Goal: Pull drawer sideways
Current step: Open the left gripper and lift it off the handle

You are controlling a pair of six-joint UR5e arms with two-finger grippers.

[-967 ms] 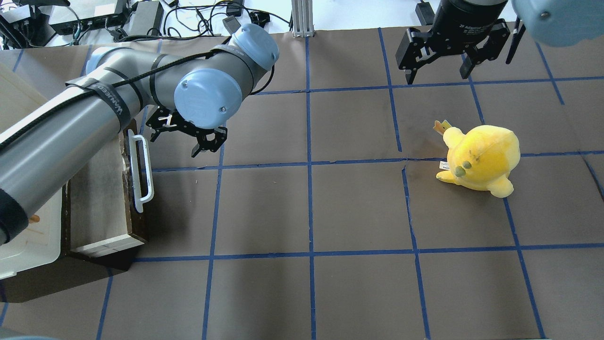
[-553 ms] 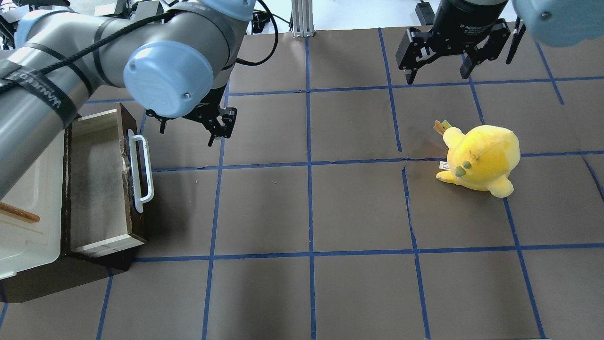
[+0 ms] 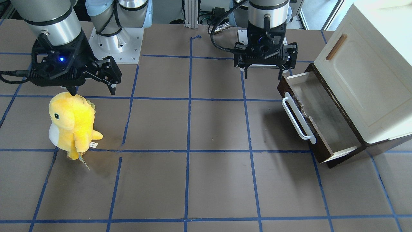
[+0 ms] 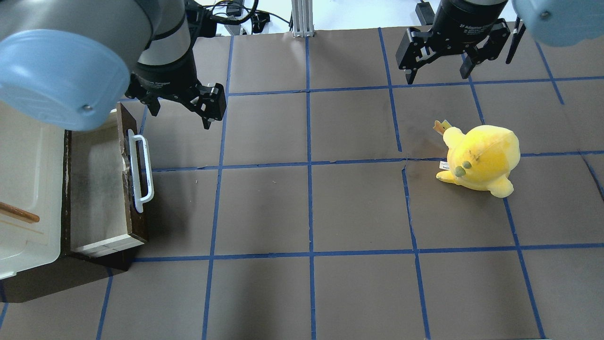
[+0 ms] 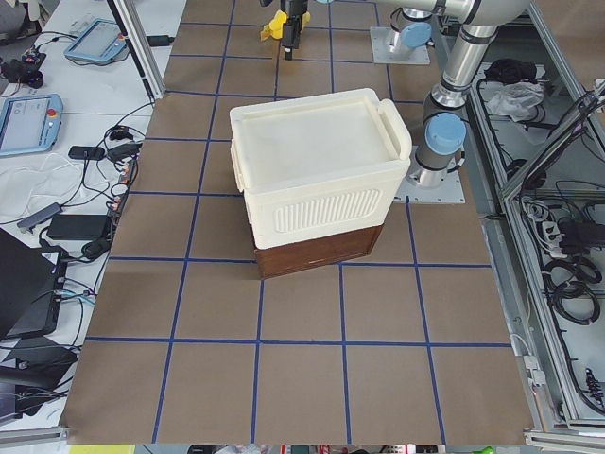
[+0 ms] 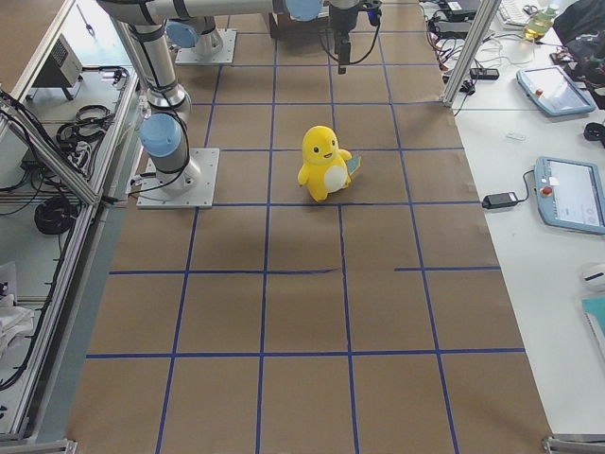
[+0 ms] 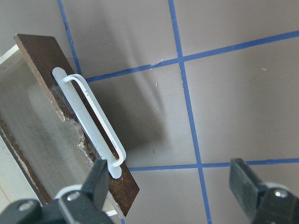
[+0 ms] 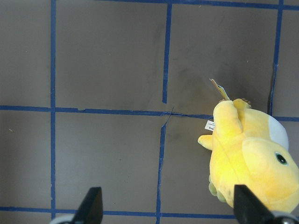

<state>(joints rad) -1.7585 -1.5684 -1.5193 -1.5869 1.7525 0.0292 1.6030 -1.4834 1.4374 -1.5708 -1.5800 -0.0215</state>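
The drawer [image 4: 99, 189] stands pulled out of the cream cabinet [image 4: 28, 189] at the table's left, its dark front and white bar handle [image 4: 141, 172] facing the table's middle. Its grey-brown floor is bare. My left gripper [image 4: 181, 113] is open and empty, above the table just beyond the far end of the handle and apart from it. The front view shows the left gripper [image 3: 262, 77] behind the drawer's [image 3: 322, 116] far corner. The left wrist view looks down on the handle [image 7: 91, 121] ahead of the left finger. My right gripper [image 4: 436, 78] is open and empty at the far right.
A yellow plush toy [image 4: 479, 158] sits on the right half of the table, just in front of the right gripper [image 3: 93, 92]; it also shows in the right wrist view [image 8: 252, 158]. The brown table [image 4: 311, 212] bears a blue tape grid.
My left arm has lifted and swung back; its open gripper moved away from the handle toward the table's far side. The drawer and the right arm have not moved.
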